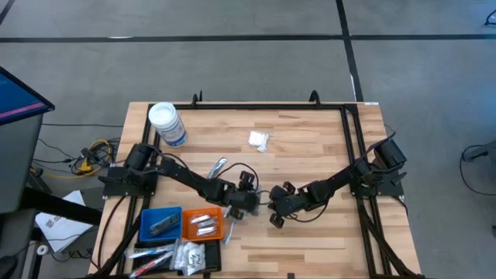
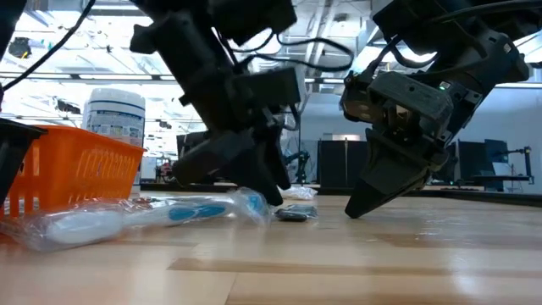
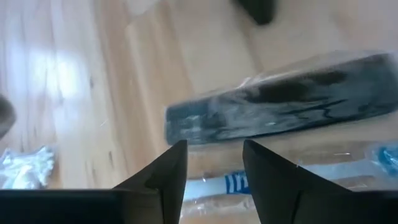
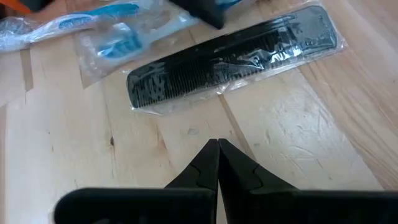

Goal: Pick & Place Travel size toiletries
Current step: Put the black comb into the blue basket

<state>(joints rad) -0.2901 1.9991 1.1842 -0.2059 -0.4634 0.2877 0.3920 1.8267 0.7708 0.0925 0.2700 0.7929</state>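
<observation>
High view: you see the table (image 1: 310, 147) with both arms meeting near its centre. The left gripper (image 1: 246, 203) and the right gripper (image 1: 277, 208) stand just beside each other. A white-lidded jar (image 1: 167, 124) stands at 10 o'clock from them, and a white packet (image 1: 259, 140) lies at 12 o'clock, well apart. A blue tray (image 1: 160, 223) and an orange tray (image 1: 202, 225) sit side by side at 8 o'clock, the orange one just beside the left gripper. Wrapped toiletries (image 1: 174, 256) lie near the table's front edge by a black tray (image 1: 208, 256).

Low view: the orange tray and the jar stand at 9 o'clock from the left gripper. A wrapped toothbrush (image 2: 135, 216) lies on the wood, one end under the left gripper. The right gripper's tip rests on or just above the table. A small dark object (image 2: 294, 213) lies between the two grippers.

Left wrist view: the left fingers (image 3: 163, 177) stand apart, holding nothing. A wrapped black comb (image 3: 286, 106) lies crosswise just beyond their tips, the toothbrush nearer the fingers.

Right wrist view: the right fingers (image 4: 202, 167) are pressed together, empty. The comb lies near, beyond the tips, with the toothbrush past it.
</observation>
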